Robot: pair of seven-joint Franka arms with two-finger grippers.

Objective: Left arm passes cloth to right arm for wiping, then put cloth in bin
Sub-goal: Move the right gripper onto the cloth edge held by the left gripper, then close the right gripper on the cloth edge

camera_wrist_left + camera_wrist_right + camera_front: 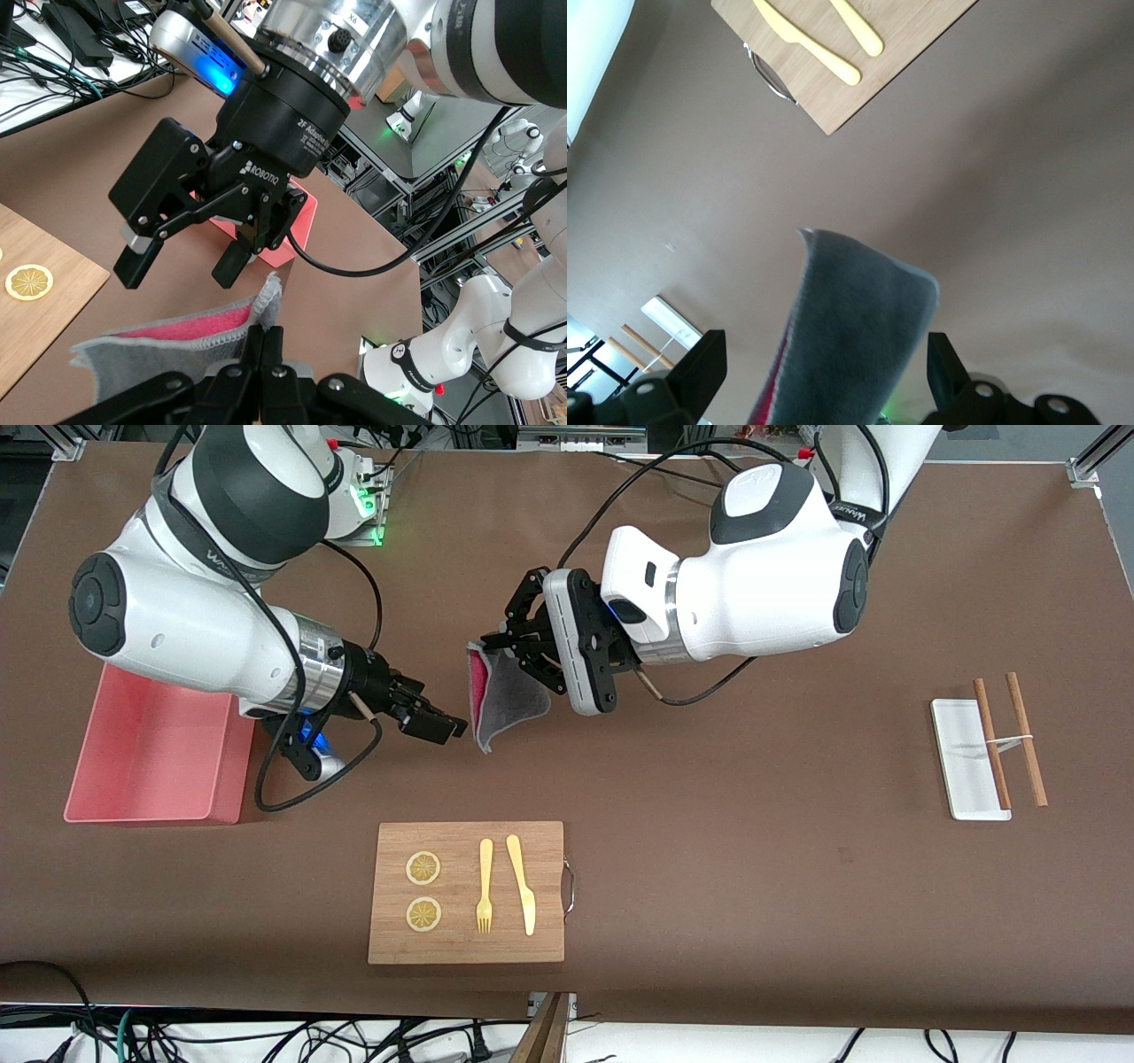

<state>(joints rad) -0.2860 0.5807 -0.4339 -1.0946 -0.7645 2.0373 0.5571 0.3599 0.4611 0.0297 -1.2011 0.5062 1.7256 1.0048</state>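
Note:
My left gripper (pixel 490 644) is in the air over the middle of the table, shut on the top corner of the cloth (pixel 507 693), which hangs down dark grey with its red-pink face showing. The left wrist view shows its fingers (pixel 270 341) pinched on the cloth's hem (pixel 177 335). My right gripper (pixel 446 729) is open and empty, pointing at the cloth's lower edge, just short of it. In the right wrist view the cloth (pixel 850 328) hangs in line with the gap of the open right gripper (pixel 824 359). The pink bin (pixel 226 766) stands at the right arm's end of the table.
A wooden cutting board (pixel 465 841) with two lemon slices, a yellow fork (pixel 485 886) and a yellow knife (pixel 521 884) lies nearer to the front camera than the grippers. A white tray (pixel 961 762) and two wooden chopsticks (pixel 1026 740) lie at the left arm's end.

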